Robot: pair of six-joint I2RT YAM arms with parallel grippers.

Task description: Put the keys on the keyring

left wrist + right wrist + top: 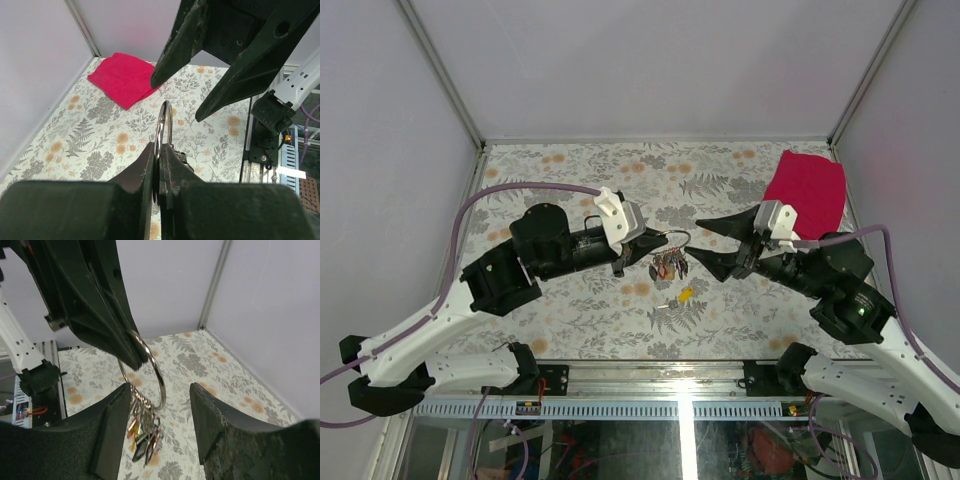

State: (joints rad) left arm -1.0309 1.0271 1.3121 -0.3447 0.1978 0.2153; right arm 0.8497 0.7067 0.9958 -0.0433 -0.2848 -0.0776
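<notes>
Figure legend. The thin, shiny silver wire keyring [160, 372] was held clear of the bench [570, 300], a flat surface covered with a fern-and-flower print, its loop pinched edge-on between the closed black fingers of the left end effector [159, 150]. A bunch of small metal keys [142, 432] with coloured plastic heads was seen hanging from the lower arc of the ring on smaller loops. One loose yellow-headed key [686, 294] lay on the bench just below the bunch, apart from it. The right end effector [694, 241] was spread wide, one matt, rough-surfaced black finger on each side of the ring, with a gap showing on both sides and nothing held. A soft red cloth [807, 187] lay well apart at the far right corner. The ring was judged light, stiff, springy and slippery, best taken across the bare upper wire, away from the hanging bunch. The loose key was judged light and flat, best pinched by its plastic head so that the eye stayed free.
</notes>
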